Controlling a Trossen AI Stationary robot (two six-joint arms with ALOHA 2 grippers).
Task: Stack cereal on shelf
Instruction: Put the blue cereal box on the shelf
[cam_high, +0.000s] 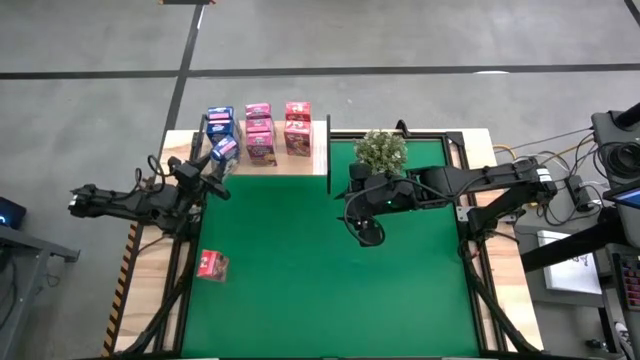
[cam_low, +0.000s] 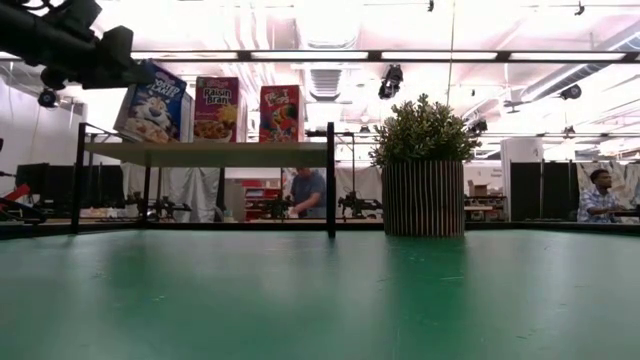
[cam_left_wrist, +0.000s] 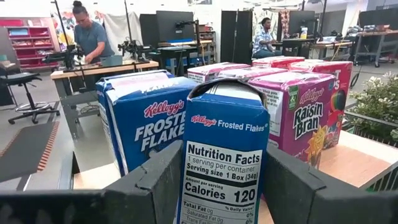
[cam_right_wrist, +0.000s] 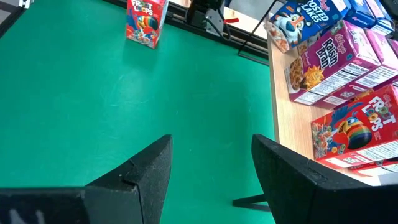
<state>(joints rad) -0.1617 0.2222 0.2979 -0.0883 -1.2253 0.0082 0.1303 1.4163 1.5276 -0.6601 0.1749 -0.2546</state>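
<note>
The shelf (cam_high: 300, 160) is a pale board on black uprights at the mat's far left. Blue and pink cereal boxes (cam_high: 258, 130) stand on it, also in the left wrist view as a blue Frosted Flakes box (cam_left_wrist: 140, 124) and a pink Raisin Bran box (cam_left_wrist: 305, 118). My left gripper (cam_high: 212, 166) is at the shelf's left end, shut on a blue box (cam_high: 224, 152). One red Froot Loops box (cam_high: 211, 264) lies at the mat's left edge. My right gripper (cam_high: 368, 232) hangs open over the middle of the mat (cam_right_wrist: 93, 93). My left gripper (cam_left_wrist: 224, 168) pinches the blue Frosted Flakes box across its two broad faces, with the narrow nutrition panel (cam_left_wrist: 221, 168) facing the wrist. One finger (cam_left_wrist: 155, 183) is on each side. It comes slanting from the table's left and near side. The box (cam_low: 155, 105) stands tilted over the shelf board (cam_low: 205, 152); I cannot tell whether its lower end touches.
A potted green plant (cam_high: 381, 150) stands on the mat just right of the shelf, close to my right arm. The shelf's black upright (cam_low: 330, 180) stands between them. The green mat's near half lies open. People work at benches beyond the table.
</note>
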